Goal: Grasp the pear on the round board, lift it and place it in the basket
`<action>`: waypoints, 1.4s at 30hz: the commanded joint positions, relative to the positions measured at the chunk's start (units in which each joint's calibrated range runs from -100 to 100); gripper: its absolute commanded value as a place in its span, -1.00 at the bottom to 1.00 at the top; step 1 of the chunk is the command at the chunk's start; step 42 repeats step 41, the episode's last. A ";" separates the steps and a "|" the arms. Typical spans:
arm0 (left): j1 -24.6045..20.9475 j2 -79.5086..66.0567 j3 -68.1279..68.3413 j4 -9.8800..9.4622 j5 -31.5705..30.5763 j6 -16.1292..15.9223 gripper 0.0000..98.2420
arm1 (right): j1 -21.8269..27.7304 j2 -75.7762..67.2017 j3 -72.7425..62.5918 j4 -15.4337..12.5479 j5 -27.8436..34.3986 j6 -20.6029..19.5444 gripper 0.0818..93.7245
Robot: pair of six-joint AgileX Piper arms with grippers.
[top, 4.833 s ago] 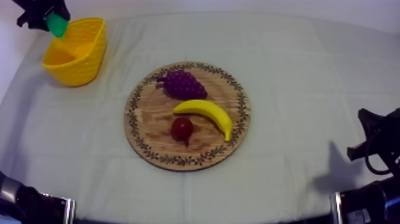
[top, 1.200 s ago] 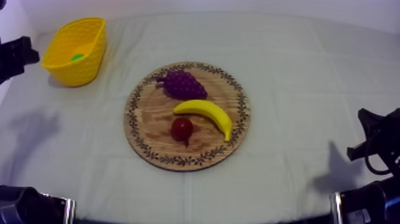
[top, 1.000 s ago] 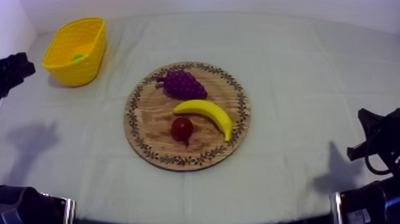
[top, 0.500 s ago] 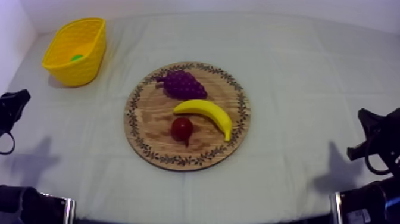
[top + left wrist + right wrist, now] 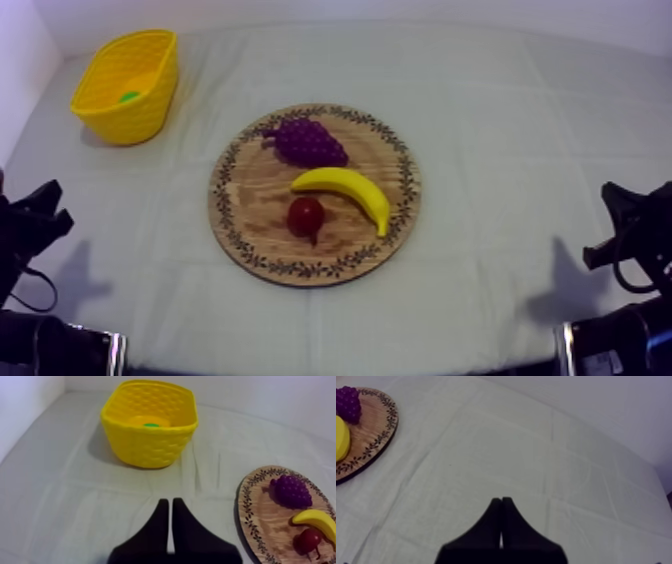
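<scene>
The green pear point(image 5: 129, 97) lies inside the yellow basket point(image 5: 150, 104) at the table's far left; it peeks over the basket's rim point(image 5: 150, 425) in the left wrist view. The round wooden board point(image 5: 250, 215) in the middle carries grapes point(image 5: 306, 141), a banana point(image 5: 346, 190) and a small red fruit point(image 5: 306, 216). My left gripper point(image 5: 38, 215) hangs low at the left edge, well short of the basket, its fingers point(image 5: 168, 512) together as a narrow wedge holding nothing. My right gripper point(image 5: 618, 222) rests low at the right, its fingers point(image 5: 500, 507) also pressed together over bare cloth.
Grey-white cloth covers the table, with open room between the basket point(image 5: 150, 446) and the board point(image 5: 255, 521). The board's rim point(image 5: 371, 446), grapes point(image 5: 348, 403) and banana point(image 5: 340, 438) show beyond the right gripper.
My left arm has drawn back from beside the basket toward the front left edge, and its fingers have closed. The pear stays in the basket. The right arm has not moved.
</scene>
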 commanded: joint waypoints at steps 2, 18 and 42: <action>0.17 -3.15 3.61 -0.79 -0.93 1.15 -1.00 | -0.01 -0.03 -0.02 -0.02 -0.01 0.00 -1.00; 2.89 -9.24 4.33 -6.32 5.61 8.62 -1.00 | -0.01 -0.03 -0.02 -0.02 -0.01 0.00 -1.00; 3.51 -9.33 6.76 -7.96 -1.04 11.51 -1.00 | -0.01 -0.03 -0.02 -0.02 -0.01 0.00 -1.00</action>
